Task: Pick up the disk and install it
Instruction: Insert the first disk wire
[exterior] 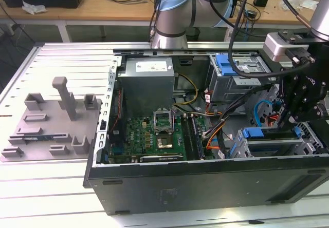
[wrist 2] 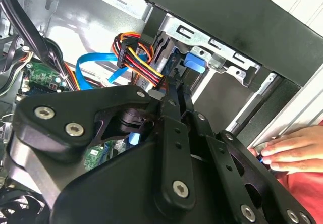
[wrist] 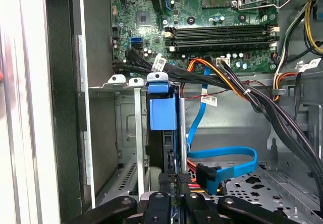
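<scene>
A slatted grey metal tabletop (exterior: 61, 53) carries an open black computer case (exterior: 205, 187). We see the black gripper (exterior: 284, 119) down in the case's near corner on the exterior view's right. There the disk (wrist: 162, 108), a flat silver drive in a blue plastic bracket, stands on edge in 1 slot of the grey metal cage (wrist: 126, 133). The gripper's 2 fingers sit narrow, clamped on the disk's nearest edge (as far as we can judge). A person's hand (wrist 2: 290, 151) lies at the case's outer edge.

The disk (wrist: 162, 114) (blue bracket end facing out) stands on edge inside the drive cage (wrist: 127, 133).
</scene>
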Controlling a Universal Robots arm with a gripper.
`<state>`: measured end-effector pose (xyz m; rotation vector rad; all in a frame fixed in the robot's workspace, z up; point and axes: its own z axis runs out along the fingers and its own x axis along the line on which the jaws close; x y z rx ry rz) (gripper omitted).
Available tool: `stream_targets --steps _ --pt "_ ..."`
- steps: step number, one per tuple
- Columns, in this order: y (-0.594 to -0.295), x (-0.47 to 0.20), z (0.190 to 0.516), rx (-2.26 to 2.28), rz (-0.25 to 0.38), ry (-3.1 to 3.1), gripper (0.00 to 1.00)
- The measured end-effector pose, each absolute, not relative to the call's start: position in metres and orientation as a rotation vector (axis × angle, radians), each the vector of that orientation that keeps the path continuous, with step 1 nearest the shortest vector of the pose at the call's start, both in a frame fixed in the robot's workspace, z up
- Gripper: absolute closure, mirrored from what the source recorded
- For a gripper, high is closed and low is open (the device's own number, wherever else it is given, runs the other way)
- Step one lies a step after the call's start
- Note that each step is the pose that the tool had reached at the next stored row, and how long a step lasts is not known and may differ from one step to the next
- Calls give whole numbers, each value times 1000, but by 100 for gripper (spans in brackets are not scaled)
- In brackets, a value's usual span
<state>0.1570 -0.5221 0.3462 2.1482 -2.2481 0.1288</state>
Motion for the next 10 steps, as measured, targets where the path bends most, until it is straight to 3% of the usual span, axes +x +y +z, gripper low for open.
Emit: stream_targets --steps 10 --pt "-521 157 346 2148 129 -2248 83"
